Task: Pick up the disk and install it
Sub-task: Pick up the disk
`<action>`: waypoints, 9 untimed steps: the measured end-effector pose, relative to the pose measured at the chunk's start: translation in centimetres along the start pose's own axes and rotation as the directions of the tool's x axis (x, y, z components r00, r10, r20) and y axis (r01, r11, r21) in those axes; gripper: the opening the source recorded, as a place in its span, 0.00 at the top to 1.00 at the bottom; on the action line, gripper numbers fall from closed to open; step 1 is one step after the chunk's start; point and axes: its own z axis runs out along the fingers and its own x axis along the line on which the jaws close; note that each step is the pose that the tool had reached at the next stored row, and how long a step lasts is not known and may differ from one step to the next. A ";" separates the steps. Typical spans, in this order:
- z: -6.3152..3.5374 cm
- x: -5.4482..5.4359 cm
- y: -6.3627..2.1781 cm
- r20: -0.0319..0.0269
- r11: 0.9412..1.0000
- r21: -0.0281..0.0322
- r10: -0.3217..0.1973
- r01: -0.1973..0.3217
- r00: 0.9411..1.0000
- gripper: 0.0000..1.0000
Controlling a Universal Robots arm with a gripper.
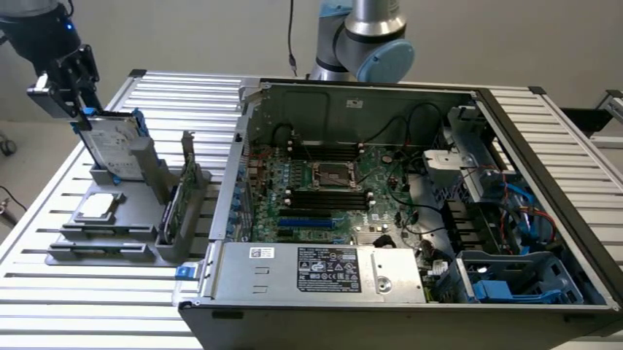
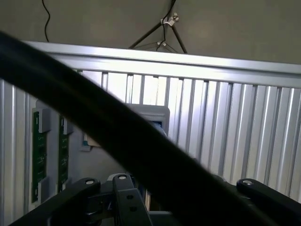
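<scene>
- The gripper (image 1: 73, 106) is at the far end of the exterior view's left, hanging from the dark wrist of the arm, with its fingers standing apart
- It sits right at the upper end of the disk (image 1: 109, 146); whether the fingers touch the disk cannot be made out
- The disk stands upright and leans slightly in a slot of a grey holder (image 1: 98, 244), its white label facing the near side and bright blue rails along its edges
- The holder rests on the slatted metal desk (image 1: 58, 299), on the exterior view's left of the open computer case (image 1: 244, 138)
- A small flat silver chip (image 1: 101, 206) lies flat on the holder, nearer than the disk and apart from it
- Two thin cards (image 1: 185, 197) stand on edge in the holder, between the disk and the case wall
- The case lies on its side with the lid off, showing the green motherboard (image 1: 331, 189) in the middle
- A silver power supply box (image 1: 311, 271) with a black-and-white label runs along the near edge of the case
- A blue plastic bay (image 1: 506, 283) sits in the near corner of the case on the exterior view's right
- The arm's base (image 1: 365, 36) rises behind the far wall of the case
- In the wrist view a thick black cable (image 2: 117, 141) crosses the picture on a slant, with the pale desk slats behind it
- Green circuit boards (image 2: 38, 150) stand in the grey holder there
</scene>
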 end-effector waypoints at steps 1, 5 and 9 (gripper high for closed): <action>0.13 0.0 0.04 0.000 1.000 0.000 -0.001 0.001 1.000 0.46; 0.44 -0.1 0.11 -0.004 1.000 0.000 -0.003 0.003 1.000 0.46; 0.79 -0.1 0.10 -0.006 1.000 0.002 -0.003 0.003 1.000 0.46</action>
